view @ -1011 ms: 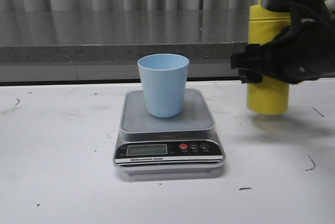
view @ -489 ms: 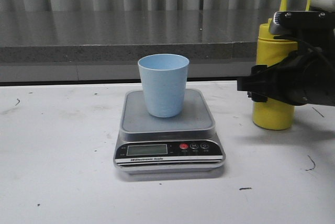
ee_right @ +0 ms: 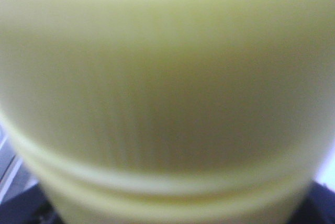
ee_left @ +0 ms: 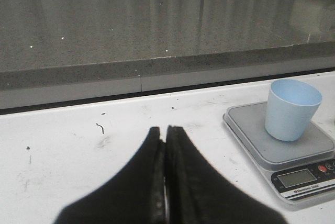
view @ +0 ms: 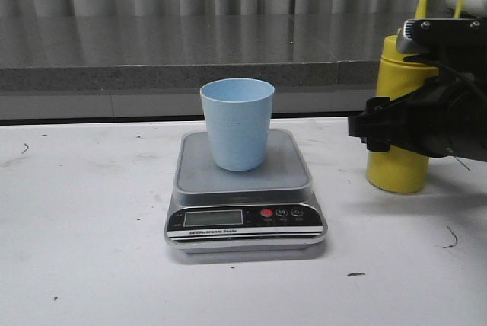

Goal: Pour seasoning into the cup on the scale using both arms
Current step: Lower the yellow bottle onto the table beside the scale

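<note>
My R claw (view: 380,132) round yellow squeeze bottle (view: 398,170), upright on table, R of scale (view: 243,181) w/ blue cup (view: 237,124). Grip tightness: can't tell. L claw (ee_left: 166,145) fully closed, empty.

We see the scale (view: 245,189) and cup (view: 237,123) standing mid-tabletop (view: 84,250), blocking the centre. The seasoning (view: 399,113) and right gripper (view: 380,132) crowd the right edge. Open tabletop lies toward the left edge and along the front edge.

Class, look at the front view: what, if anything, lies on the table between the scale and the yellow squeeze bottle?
Nothing. In the front view, only bare white table separates the scale from the yellow squeeze bottle.
</note>
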Controlling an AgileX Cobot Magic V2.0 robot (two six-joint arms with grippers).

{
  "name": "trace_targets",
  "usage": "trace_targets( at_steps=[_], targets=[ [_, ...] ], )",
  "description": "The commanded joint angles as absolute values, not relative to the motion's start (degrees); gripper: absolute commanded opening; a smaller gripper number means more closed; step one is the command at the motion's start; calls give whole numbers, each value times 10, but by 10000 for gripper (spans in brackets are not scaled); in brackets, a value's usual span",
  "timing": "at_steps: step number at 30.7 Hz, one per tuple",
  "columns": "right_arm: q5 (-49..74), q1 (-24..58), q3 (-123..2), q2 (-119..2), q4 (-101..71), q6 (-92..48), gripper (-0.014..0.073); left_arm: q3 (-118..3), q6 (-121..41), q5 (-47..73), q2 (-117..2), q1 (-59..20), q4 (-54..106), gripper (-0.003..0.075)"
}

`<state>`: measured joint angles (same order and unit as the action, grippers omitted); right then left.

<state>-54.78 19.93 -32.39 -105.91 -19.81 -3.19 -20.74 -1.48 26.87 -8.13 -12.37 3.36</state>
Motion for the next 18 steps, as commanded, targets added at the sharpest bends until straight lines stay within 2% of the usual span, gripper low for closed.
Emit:
trace_targets(
  at_steps=[1, 10, 18],
  targets=[
    [-627, 198, -316, -1032, -187, -31, 597, -223, -9, 223, -88, -122, 40, -20],
    [-732, 198, -252, -1032, -134, -31, 591, -223, -9, 223, -88, -122, 40, -20],
    [-737, 198, -173, -1026, -88, -30, 591, -223, -9, 223, -88, -122, 40, -20]
  ],
)
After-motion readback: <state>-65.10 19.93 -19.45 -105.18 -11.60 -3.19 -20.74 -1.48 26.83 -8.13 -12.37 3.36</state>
